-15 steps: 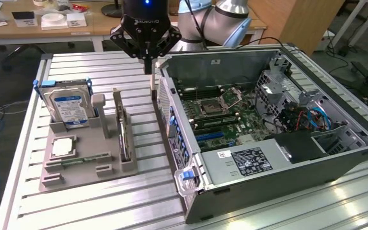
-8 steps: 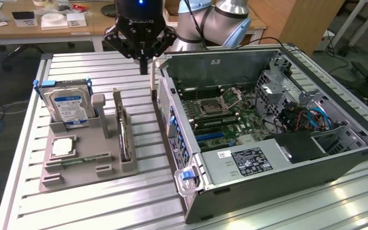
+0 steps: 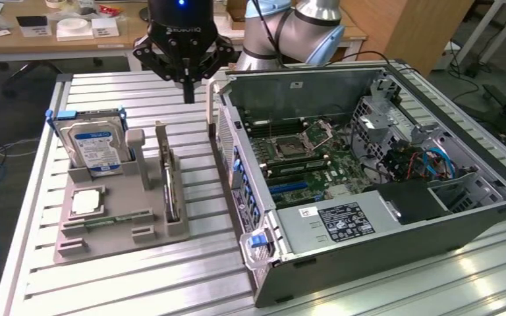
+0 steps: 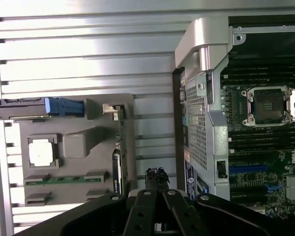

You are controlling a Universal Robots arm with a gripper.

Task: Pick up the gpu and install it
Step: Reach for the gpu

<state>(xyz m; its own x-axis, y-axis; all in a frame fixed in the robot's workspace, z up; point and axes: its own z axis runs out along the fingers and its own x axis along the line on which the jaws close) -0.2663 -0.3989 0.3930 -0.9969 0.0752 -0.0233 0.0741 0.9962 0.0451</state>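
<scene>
viewing from the wrist puts closed tool (image 4: pixel 156 175) between gpu (image 4: pixel 118 164) and case (image 4: pixel 206 123).

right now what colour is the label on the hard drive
Blue and white, on the hard drive; clearest in the exterior view.

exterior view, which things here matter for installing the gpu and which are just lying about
For the job: gpu upright in the grey holder; shut gripper hovering nearby; open computer case.
Lying about: hard drive, processor chip, memory stick.
</scene>
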